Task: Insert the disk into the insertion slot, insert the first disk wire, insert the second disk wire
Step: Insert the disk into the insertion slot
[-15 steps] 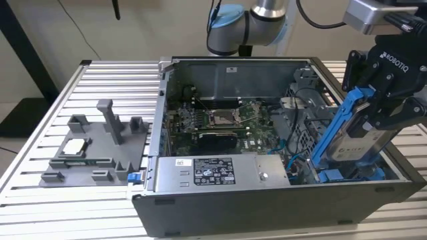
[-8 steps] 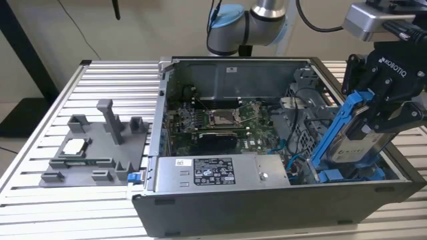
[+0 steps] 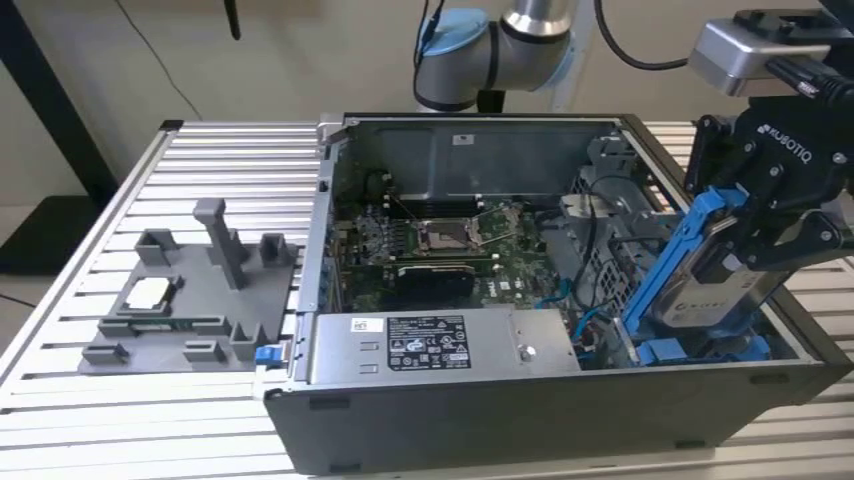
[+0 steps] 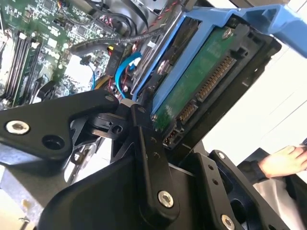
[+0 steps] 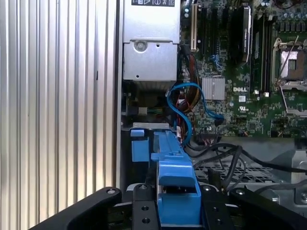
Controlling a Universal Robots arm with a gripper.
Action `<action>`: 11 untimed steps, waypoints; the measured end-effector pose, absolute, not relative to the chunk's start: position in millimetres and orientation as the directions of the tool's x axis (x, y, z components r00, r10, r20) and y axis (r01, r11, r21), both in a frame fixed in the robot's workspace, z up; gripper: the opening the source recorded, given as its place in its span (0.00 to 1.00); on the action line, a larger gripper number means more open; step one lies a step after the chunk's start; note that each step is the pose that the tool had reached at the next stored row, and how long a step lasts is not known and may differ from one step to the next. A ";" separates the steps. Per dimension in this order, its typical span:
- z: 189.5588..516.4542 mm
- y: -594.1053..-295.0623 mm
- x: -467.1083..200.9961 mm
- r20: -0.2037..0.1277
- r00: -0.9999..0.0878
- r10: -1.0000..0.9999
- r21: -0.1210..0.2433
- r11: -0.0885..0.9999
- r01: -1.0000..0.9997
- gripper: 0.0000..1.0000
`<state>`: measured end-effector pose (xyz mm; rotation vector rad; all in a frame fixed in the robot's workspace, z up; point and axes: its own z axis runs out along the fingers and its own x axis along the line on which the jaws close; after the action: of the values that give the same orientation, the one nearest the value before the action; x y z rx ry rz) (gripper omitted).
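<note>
Disk held aslant above the drive corner of an open case.

The computer case (image 3: 534, 400) lies open beneath the pincer (image 3: 750, 262), which is clamped onto the blue-framed disk (image 3: 707, 290), tilted over what looks like the insertion slot (image 3: 694, 352) directly below and not yet seated. Loose wires (image 5: 225, 154) and a blue cable (image 5: 184, 108) lie just beyond its tip. Lowered at this slant, the frame could jam on the slot edge or pinch them.

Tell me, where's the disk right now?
The disk is at the exterior view's right, held tilted by the gripper at the right end of the case, right of the power supply.
</note>
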<state>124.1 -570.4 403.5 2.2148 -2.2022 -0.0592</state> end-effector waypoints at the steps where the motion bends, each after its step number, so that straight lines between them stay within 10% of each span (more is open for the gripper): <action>1: 402.4 -570.4 124.7 -0.015 0.005 -1.000 0.039 -0.006 -0.999 0.33; 11: 385.1 -570.4 124.7 -0.019 0.006 -1.000 0.039 -0.006 -0.999 0.33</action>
<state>124.7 -570.4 385.1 2.2175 -2.2042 -0.0642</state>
